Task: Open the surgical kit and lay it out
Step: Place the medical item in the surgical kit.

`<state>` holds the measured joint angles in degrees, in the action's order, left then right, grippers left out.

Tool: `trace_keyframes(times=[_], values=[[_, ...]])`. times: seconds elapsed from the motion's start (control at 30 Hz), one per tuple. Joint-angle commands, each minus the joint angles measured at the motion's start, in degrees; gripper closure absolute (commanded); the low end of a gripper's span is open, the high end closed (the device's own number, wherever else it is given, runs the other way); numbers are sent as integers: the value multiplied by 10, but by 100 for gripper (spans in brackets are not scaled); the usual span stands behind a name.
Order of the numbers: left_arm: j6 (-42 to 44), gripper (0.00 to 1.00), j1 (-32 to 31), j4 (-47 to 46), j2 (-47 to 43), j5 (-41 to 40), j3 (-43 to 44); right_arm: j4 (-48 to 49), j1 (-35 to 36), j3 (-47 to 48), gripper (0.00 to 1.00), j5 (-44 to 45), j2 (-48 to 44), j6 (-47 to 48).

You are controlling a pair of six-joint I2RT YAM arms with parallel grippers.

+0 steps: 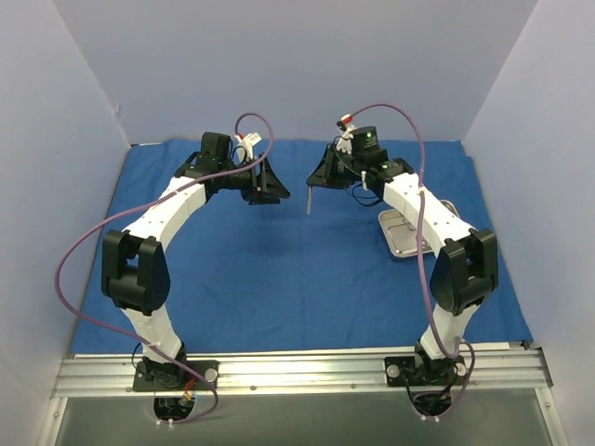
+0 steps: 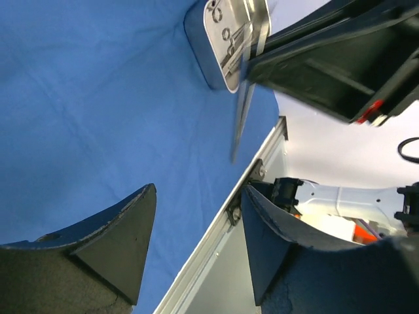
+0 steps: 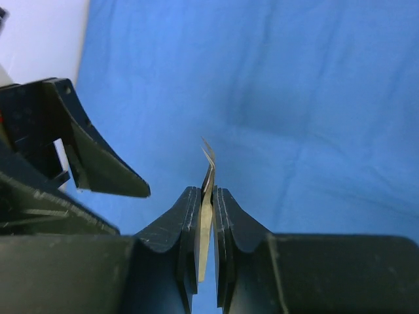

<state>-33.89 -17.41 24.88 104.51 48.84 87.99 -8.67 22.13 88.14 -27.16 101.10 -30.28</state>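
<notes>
1. Beneath both sets of fingers, the royal-blue cloth wrap [image 1: 279, 279] lies spread flat over the table. It runs to the back wall [image 1: 297, 65] beyond the fingers and close to the side walls on either hand. Its near edge stops at the metal rail [image 1: 307, 367] by the arm bases.
2. Between the fingers and the rail there is a broad stretch of open cloth, creased only faintly. Both arms arch above it from the outer sides.
3. The steel tray [image 1: 398, 243] sits on the cloth to the near right of the right fingers, partly under that arm's forearm and near the cloth's right edge. In the left wrist view, several silver instruments [image 2: 230, 46] lie inside it.
4. The right fingers [image 3: 193, 219] are pressed almost together on one thin silver instrument [image 3: 207, 196], clamped across its flat shaft. Its paired tips stick out just past the fingertips. From above, it hangs downward from the fingers, and its lower end appears clear of the cloth.
5. The left fingers [image 1: 268, 183] stand wide apart and hold nothing. They face the right fingers across a narrow gap, and the hanging instrument lies in that gap, nearer the right side and not touching the left.
</notes>
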Motion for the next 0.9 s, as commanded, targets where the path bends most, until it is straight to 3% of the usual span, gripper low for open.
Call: trace_keyframes(times=[0.0, 0.2, 0.4, 0.63, 0.87], values=[[-9, 37, -17, -41, -48, -41, -3, 27, 19, 24, 100, -25, 10, -8], [-1, 37, -47, -42, -57, -69, -1, 18, 40, 26, 100, -28, 14, -10], [38, 36, -77, 30, -38, -144, 41, 12, 42, 24, 100, -29, 5, -10], [64, 39, -81, 74, -17, -176, 62, 21, 49, 12, 100, -28, 1, -19], [75, 48, -82, 77, 2, -169, 74, 29, 57, 11, 100, -28, 3, -30]])
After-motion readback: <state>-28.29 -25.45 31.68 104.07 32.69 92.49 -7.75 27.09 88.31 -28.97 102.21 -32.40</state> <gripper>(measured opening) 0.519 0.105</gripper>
